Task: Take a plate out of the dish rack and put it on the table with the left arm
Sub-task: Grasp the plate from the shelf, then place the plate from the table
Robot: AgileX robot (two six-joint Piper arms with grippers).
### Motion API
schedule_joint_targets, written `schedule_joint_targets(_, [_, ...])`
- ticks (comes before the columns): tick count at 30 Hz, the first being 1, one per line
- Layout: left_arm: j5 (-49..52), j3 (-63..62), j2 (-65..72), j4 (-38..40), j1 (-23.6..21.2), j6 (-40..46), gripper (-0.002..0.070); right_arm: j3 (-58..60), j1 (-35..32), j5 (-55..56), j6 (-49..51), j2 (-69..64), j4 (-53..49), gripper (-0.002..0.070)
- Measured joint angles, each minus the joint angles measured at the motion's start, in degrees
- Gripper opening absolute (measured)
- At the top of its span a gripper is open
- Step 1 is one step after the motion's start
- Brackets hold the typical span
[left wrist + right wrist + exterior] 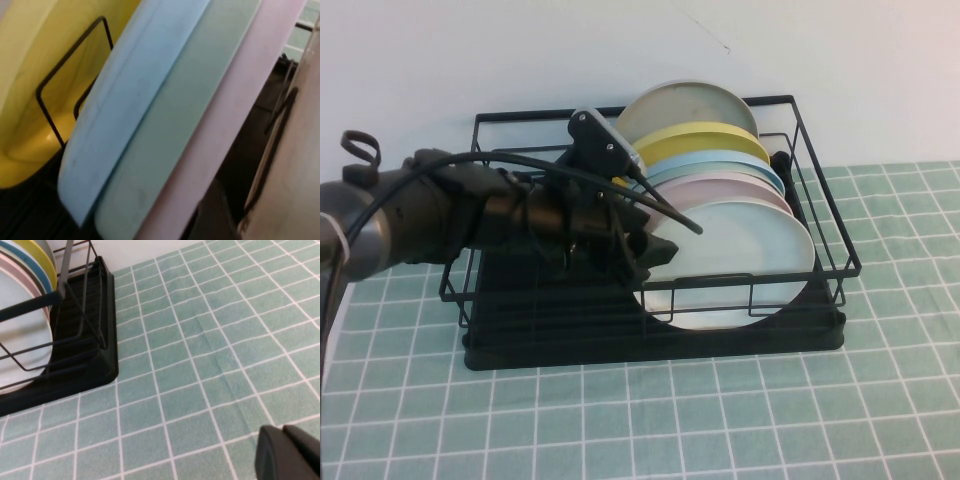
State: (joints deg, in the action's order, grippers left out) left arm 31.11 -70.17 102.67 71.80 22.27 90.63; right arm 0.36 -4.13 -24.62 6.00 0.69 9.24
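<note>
The black wire dish rack (650,345) stands on the green-tiled table (620,420) and holds several upright plates. The pale mint-white plate (740,260) is the front one, standing in its slot. My left gripper (655,250) reaches into the rack at this plate's left rim, with its fingers on either side of the rim. In the left wrist view one dark finger (210,215) sits between the pink plate (235,115) and the pale plate (295,150), with a gap to the pale plate. My right gripper (282,440) is shut and empty above bare tiles, right of the rack (95,340).
Behind the front plate stand a pink plate (720,190), a light blue plate (720,160), a yellow plate (695,135) and a grey-beige plate (685,105). The rack's front wire (720,282) crosses the front plate. Tiled table (200,365) lies in front and to the right.
</note>
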Motion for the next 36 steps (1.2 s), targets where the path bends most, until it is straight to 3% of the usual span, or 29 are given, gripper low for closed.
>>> schedule_joint_targets(5, [1.26,-0.1,3.05,5.59,0.0,3.94,0.0375,0.0,0.0,0.0,0.0,0.0,0.0,-0.0001])
schedule_joint_targets(9, [2.36,-0.1,3.98,5.73,0.0,3.7,0.0161,0.0,0.0,0.0,0.0,0.0,0.0,-0.0001])
schedule_joint_targets(11, [1.21,-0.44,3.76,5.73,-0.11,3.93,0.0102,0.0,0.0,0.0,0.0,0.0,0.0,-0.0001])
schedule_joint_targets(22, [4.36,-0.44,-9.69,3.78,-0.11,2.21,0.0098,0.0,0.0,0.0,0.0,0.0,0.0,-0.0001])
schedule_joint_targets(26, [11.3,-0.44,-17.69,-0.21,-0.11,-6.41,0.0098,0.0,0.0,0.0,0.0,0.0,0.0,-0.0001])
schedule_joint_targets(33, [27.03,0.02,-22.85,-15.21,-0.11,-36.97,0.0098,0.0,0.0,0.0,0.0,0.0,0.0,-0.0001])
schedule_joint_targets(36, [28.31,3.57,-22.85,-16.78,-0.11,-42.51,0.0098,0.0,0.0,0.0,0.0,0.0,0.0,-0.0001])
